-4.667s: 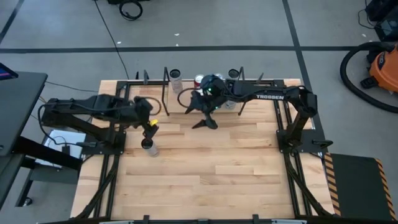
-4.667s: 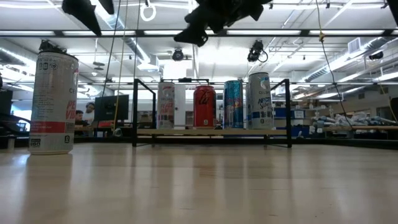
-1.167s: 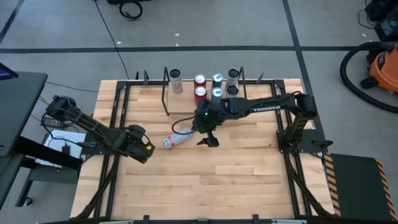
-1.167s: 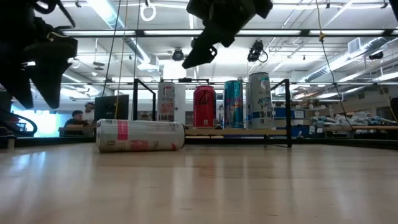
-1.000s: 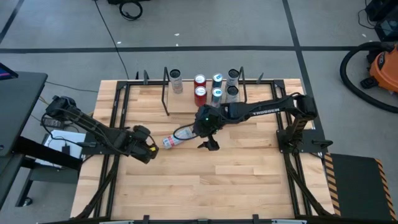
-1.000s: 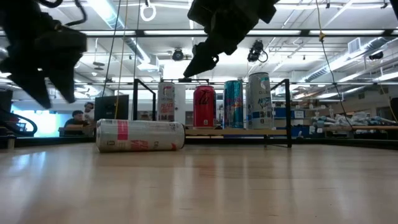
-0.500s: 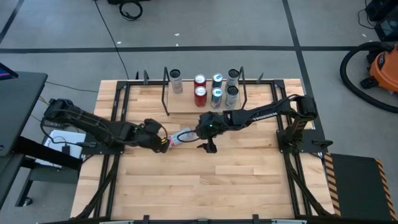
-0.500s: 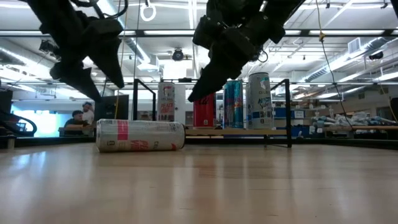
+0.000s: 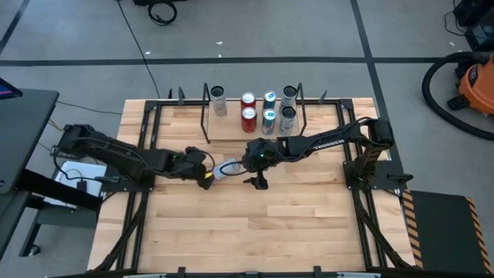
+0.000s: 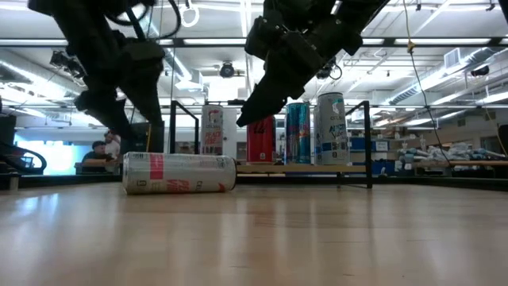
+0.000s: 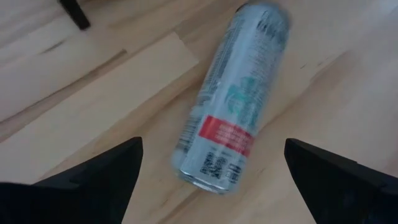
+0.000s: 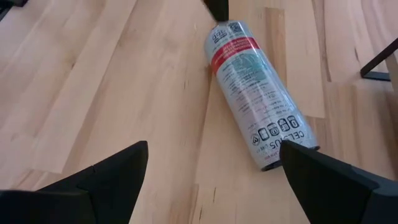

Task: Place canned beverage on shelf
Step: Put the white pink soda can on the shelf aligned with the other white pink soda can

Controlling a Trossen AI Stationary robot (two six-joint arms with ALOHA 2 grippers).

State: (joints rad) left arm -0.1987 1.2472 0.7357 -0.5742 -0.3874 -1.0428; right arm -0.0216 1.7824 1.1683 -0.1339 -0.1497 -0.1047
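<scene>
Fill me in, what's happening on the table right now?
A white and red Celsius can lies on its side on the wooden table, in front of the shelf where several cans already stand upright. Both arms have gathered over it: the left gripper and the right gripper hover at opposite ends of the can, jaws open. Neither holds it.

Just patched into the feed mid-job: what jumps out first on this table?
A white can lies on its side on the table, well in front of the shelf. Both open grippers hover at it, the left gripper at one end and the right gripper at the other. Seven cans stand upright on the shelf.
</scene>
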